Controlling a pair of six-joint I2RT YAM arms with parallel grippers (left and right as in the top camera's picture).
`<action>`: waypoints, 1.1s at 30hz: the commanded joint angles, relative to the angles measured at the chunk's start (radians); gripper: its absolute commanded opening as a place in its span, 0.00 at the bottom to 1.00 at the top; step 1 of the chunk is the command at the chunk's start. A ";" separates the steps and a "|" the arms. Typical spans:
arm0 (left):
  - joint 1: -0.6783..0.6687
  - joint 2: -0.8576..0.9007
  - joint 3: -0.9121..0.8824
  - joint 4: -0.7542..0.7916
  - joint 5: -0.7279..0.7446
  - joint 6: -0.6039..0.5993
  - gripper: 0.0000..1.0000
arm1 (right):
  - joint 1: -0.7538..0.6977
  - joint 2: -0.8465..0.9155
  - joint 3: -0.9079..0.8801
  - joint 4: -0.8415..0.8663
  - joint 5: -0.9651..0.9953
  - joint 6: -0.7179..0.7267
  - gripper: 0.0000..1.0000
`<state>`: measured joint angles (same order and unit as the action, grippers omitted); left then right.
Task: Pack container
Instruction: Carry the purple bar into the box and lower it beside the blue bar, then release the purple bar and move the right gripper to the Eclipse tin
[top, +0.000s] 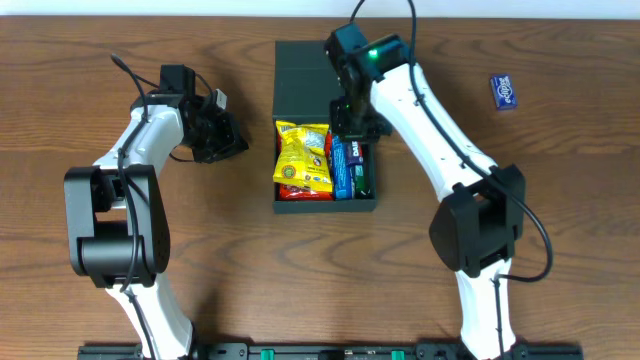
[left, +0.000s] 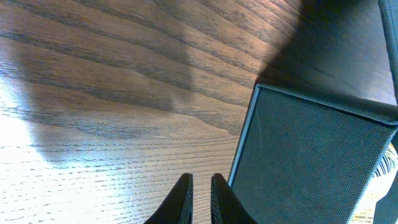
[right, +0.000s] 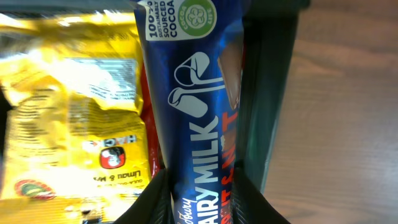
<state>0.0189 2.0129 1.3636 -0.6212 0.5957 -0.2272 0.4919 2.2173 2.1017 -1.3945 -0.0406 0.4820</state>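
Container (top: 325, 207): dark teal-green square box, sits on the table (top: 580, 170) about midway between the left and right edges, closer to the far edge than the near one. Hinged lid (top: 303, 75) folded back, lying open toward the far edge.

Contents, overhead view: yellow snack packet (top: 303, 155) fills the left part; a red packet (top: 305, 193) shows under its near end; blue chocolate bar (top: 343, 165) lies lengthwise right of the yellow packet. Something green shows against the right wall; cannot identify it.

Right gripper (top: 352, 128): positioned over the far right part of the open box. Right wrist view: right gripper (right: 202, 177) has one finger on each long side of the chocolate bar (right: 193, 112), both touching the wrapper, so it is clamped on the bar. Yellow packet (right: 68, 106) and a strip of red packet (right: 148, 106) to one side of the bar, dark box wall (right: 273, 93) to the other.

Left gripper (top: 232, 140): over bare table left of the box, apart from it, grasping nothing. Left wrist view: left gripper (left: 200, 180) fingers drawn almost together, only a narrow slit between them; box side wall (left: 311, 155) just beside them.

Small blue packet (top: 504, 92) lies alone near the far right corner of the table, well apart from the box.
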 joint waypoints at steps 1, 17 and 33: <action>0.004 0.013 -0.013 -0.004 -0.003 0.023 0.12 | 0.022 0.002 -0.041 0.000 0.036 0.091 0.01; 0.004 0.013 -0.013 -0.008 -0.003 0.023 0.12 | 0.035 0.002 -0.160 0.029 0.124 0.123 0.31; 0.004 0.013 -0.013 -0.011 -0.003 0.041 0.13 | -0.195 -0.100 0.123 -0.009 0.522 -0.124 0.65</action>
<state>0.0189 2.0129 1.3636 -0.6277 0.5957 -0.2047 0.4023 2.1445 2.2139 -1.4082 0.3450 0.4355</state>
